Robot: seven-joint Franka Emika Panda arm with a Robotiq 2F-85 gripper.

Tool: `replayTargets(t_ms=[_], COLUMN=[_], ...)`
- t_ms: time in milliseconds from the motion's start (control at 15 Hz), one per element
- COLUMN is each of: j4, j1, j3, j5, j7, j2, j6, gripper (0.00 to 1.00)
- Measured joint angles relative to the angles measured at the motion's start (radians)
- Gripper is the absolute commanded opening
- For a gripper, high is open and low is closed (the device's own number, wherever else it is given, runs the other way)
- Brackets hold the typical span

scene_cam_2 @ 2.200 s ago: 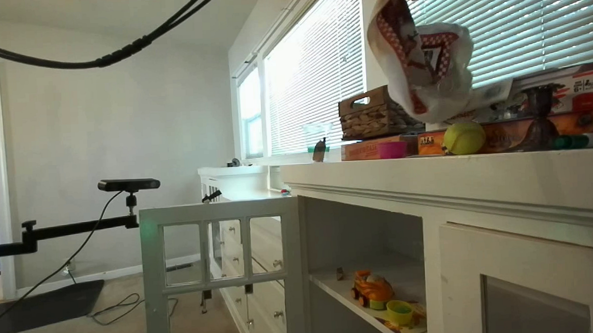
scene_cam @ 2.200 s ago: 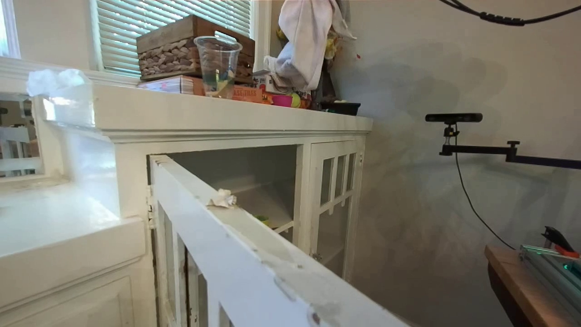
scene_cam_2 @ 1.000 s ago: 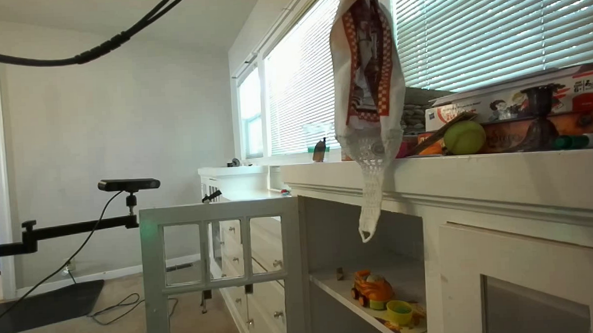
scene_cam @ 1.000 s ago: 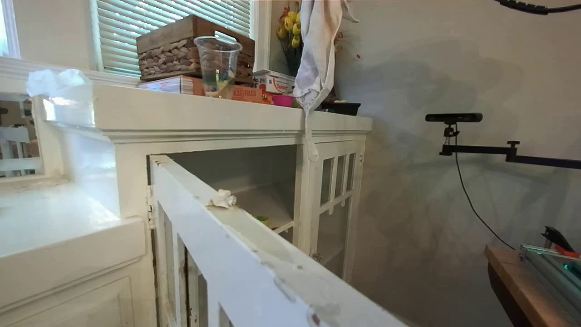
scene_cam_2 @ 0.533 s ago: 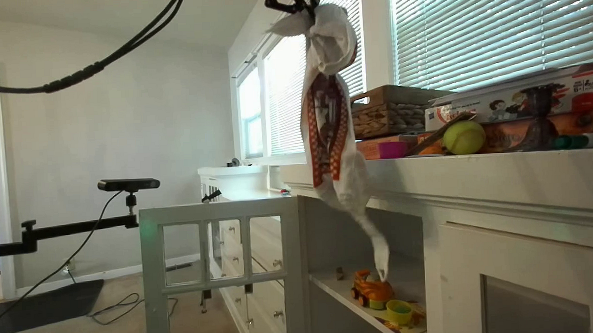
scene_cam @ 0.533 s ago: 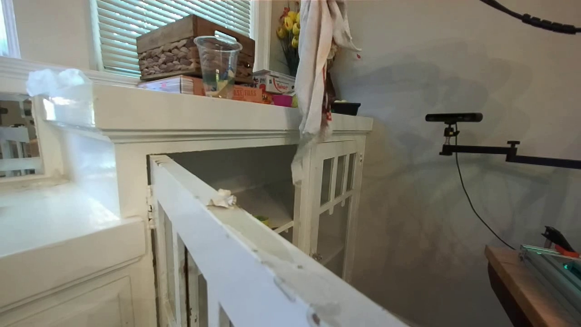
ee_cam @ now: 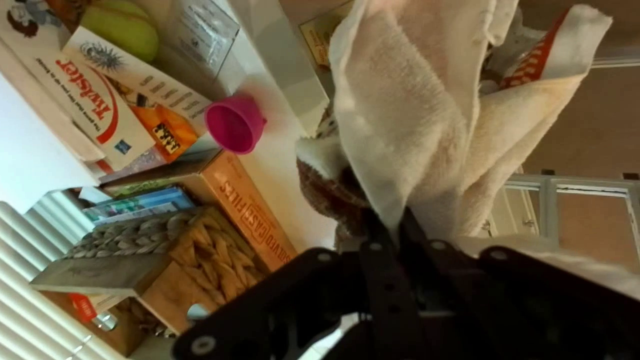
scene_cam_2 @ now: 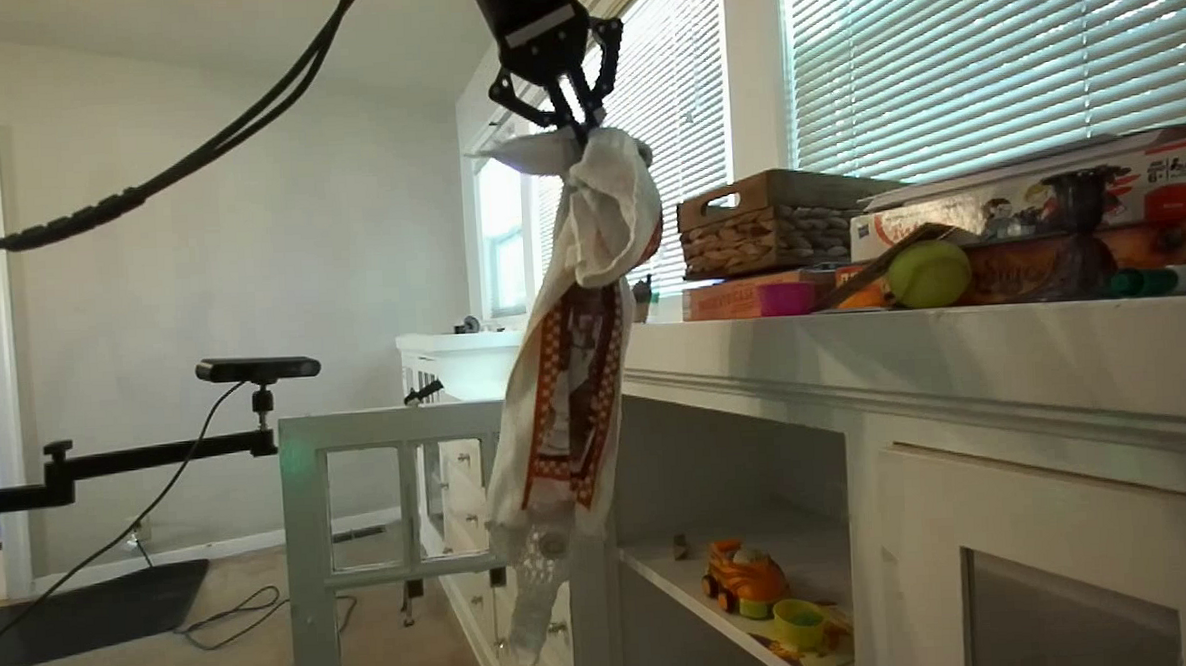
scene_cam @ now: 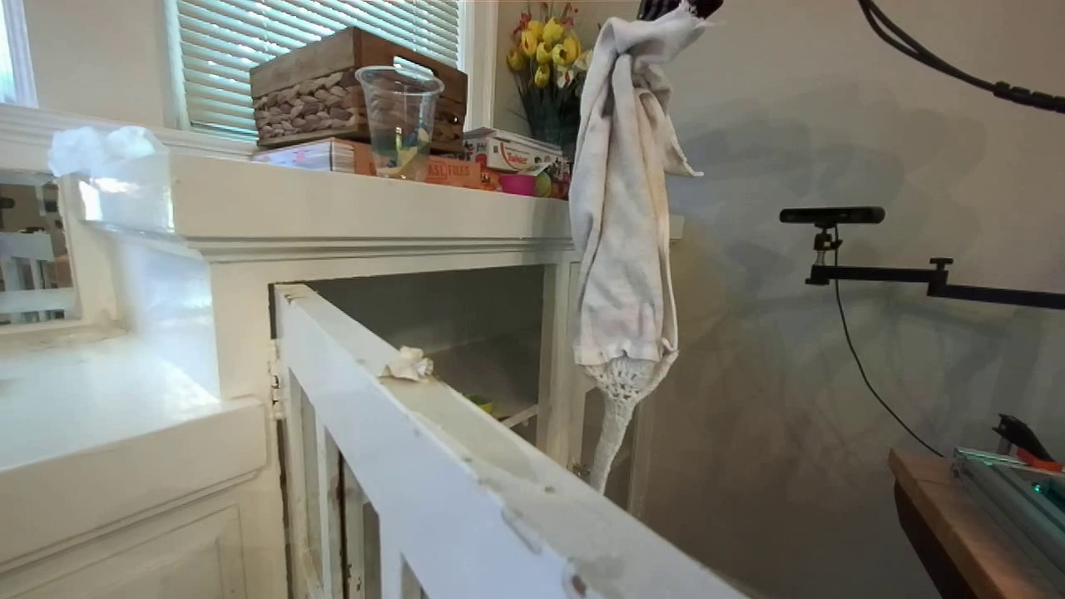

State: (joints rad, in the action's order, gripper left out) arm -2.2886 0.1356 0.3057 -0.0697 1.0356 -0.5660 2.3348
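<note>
My gripper is shut on a white towel with a red checkered border and a dark print. The black fingers pinch the towel near one end, and the rest hangs down to a narrow crocheted loop. In the wrist view the fingertips press on a fold of the towel. In an exterior view the towel hangs before the cabinet front, with only the finger ends showing at the top. Its lower tip meets the top rail of the open cabinet door, which may hide the very end.
The countertop bears a woven basket, a pink cup, a tennis ball, game boxes and a clear plastic cup. A toy truck and a yellow cup sit on the open cabinet's shelf.
The towel has moved off from above the countertop things to a place out before the cabinet. It now hangs longer and straighter. The gripper has come down into view, still holding it.
</note>
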Motion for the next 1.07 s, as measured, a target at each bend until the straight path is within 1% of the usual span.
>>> replayTargets(t_ms=[67, 200, 467, 600, 867, 1067], j4=[-0.018, -0.062, -0.147, -0.173, -0.189, -0.196], j1=[-0.014, -0.046, -0.105, -0.128, -0.148, -0.159], j3=[0.0, 0.001, 0.012, 0.016, 0.021, 0.022], j5=[0.0, -0.002, -0.002, -0.002, -0.002, -0.002], j7=[0.0, 0.0, -0.001, -0.007, -0.016, -0.022], j2=[0.01, 0.043, 0.164, 0.233, 0.341, 0.404], j6=[0.018, 0.101, 0.338, 0.437, 0.585, 0.722], gripper=[0.03, 0.03, 0.03, 0.03, 0.03, 0.03])
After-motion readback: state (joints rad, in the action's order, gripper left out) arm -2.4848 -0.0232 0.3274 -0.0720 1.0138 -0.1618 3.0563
